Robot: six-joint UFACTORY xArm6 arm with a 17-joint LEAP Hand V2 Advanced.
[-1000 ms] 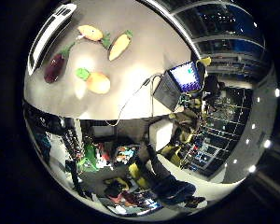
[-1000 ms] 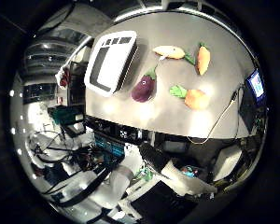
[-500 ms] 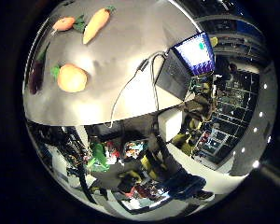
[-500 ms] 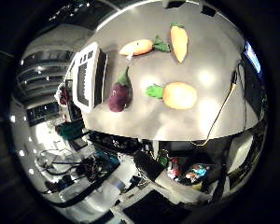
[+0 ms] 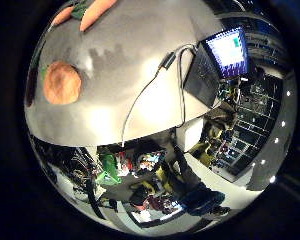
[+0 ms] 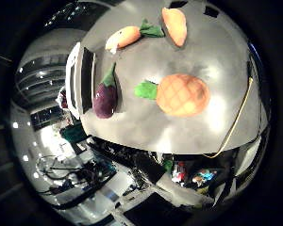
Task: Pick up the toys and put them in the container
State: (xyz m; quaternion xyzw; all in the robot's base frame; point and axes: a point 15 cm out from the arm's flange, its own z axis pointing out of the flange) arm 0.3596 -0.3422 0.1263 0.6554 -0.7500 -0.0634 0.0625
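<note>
An orange plush pineapple with a green leaf tuft [image 6: 179, 94] lies on the grey table [image 6: 132, 127], closest to the palm. Beside it lies a purple plush eggplant [image 6: 105, 98], just next to the white rectangular container [image 6: 77, 80], which is seen edge-on at the table's side. Farther off lie two orange plush carrots [image 6: 125, 36] [image 6: 174, 26], one partly cut off. An open laptop [image 5: 220, 60] sits at the table's edge. No part of the hand shows, so I cannot tell its state.
</note>
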